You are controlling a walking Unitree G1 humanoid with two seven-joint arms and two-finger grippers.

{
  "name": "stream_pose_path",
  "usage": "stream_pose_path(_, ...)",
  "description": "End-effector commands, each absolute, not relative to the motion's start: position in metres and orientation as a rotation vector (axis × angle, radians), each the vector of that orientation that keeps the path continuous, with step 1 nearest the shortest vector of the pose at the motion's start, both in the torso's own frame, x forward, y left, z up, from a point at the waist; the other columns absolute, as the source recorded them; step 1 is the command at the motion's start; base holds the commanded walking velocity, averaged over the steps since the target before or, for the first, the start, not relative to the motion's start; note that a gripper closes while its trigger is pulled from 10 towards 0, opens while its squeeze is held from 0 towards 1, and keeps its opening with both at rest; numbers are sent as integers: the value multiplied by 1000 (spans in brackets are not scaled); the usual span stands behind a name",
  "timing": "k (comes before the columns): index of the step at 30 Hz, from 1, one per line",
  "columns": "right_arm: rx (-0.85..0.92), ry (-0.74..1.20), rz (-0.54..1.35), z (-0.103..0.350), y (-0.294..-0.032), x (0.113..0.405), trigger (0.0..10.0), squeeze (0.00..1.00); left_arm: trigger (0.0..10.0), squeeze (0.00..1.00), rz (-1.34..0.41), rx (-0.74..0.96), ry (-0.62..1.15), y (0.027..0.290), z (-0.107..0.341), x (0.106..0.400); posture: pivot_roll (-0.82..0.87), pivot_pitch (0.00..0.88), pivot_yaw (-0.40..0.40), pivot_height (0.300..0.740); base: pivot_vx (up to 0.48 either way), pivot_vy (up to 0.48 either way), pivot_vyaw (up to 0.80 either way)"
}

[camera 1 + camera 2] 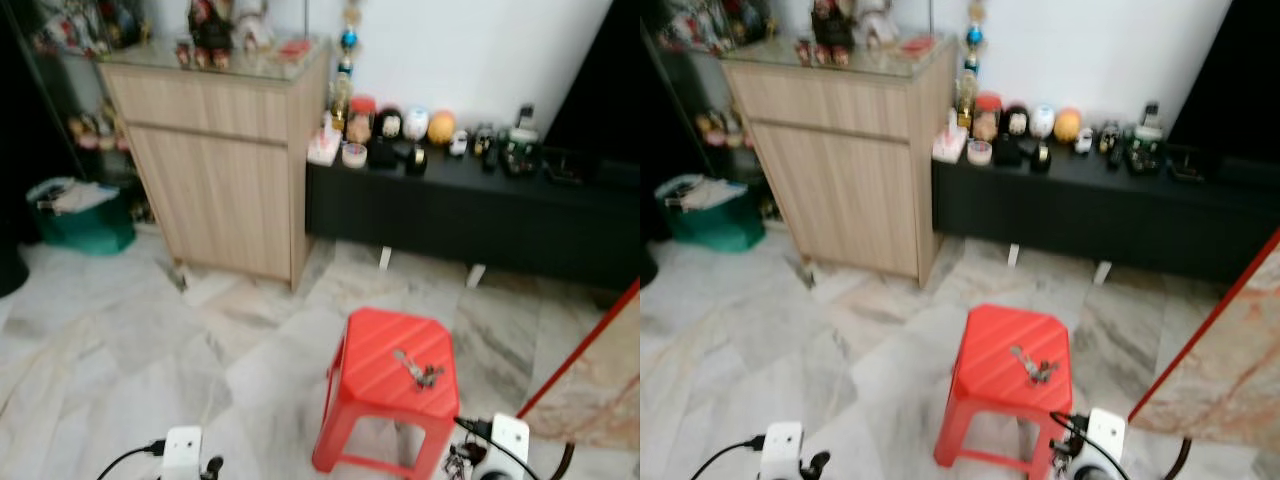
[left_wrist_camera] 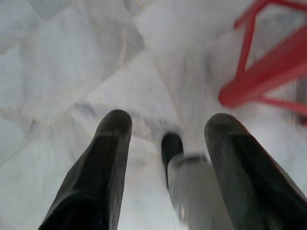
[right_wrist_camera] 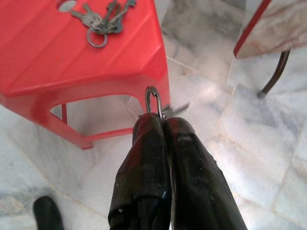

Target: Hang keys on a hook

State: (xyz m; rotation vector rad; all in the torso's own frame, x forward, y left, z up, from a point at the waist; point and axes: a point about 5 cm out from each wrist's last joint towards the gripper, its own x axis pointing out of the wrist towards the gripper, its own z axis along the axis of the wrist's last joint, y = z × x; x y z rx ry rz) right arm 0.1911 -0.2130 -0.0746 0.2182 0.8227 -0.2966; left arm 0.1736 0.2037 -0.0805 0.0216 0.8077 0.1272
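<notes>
A red plastic stool (image 1: 390, 385) stands on the marble floor just ahead of me, with a bunch of keys (image 1: 418, 370) lying on its seat. In the right wrist view that bunch (image 3: 98, 21) lies near the stool's hole. My right gripper (image 3: 160, 120) hangs low beside the stool's near corner, shut on a metal key ring (image 3: 153, 101) with keys dangling behind its tips. Over bare floor to the stool's left, my left gripper (image 2: 165, 129) is open with nothing between its fingers.
A light wooden cabinet (image 1: 225, 160) stands against the far wall, beside a low black bench (image 1: 470, 210) crowded with small items. A green basket (image 1: 80, 215) sits at far left. A red-edged marble tabletop (image 1: 600, 385) juts in at right.
</notes>
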Motion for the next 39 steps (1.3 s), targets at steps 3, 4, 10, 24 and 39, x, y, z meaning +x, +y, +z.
stream_pose_path(3, 229, 812, -297, -72, -213, 196, 10000, 0, 10000, 0, 136, 39, 830, 207, -82, 172, 25, 0, -54, 740, 0, 0, -796)
stream_pose_path(4, 229, 812, -297, -72, -213, 196, 10000, 0, 10000, 0, 136, 39, 830, 207, -82, 172, 25, 0, -54, 740, 0, 0, -800)
stream_pose_path(10, 220, 804, -282, -71, -211, 199, 10000, 0, 10000, 0, 135, 62, 839, 207, -82, 171, 22, 0, -54, 740, 0, -46, -110)
stream_pose_path(24, 211, 799, -267, -71, -206, 200, 10000, 0, 10000, 0, 125, 66, 839, 204, -83, 170, 26, 0, -57, 740, 0, -378, 0)
stream_pose_path(39, 212, 786, -260, -69, -206, 203, 10000, 0, 10000, 0, 112, 75, 843, 203, -83, 169, 20, 0, -45, 740, 0, -471, 0)
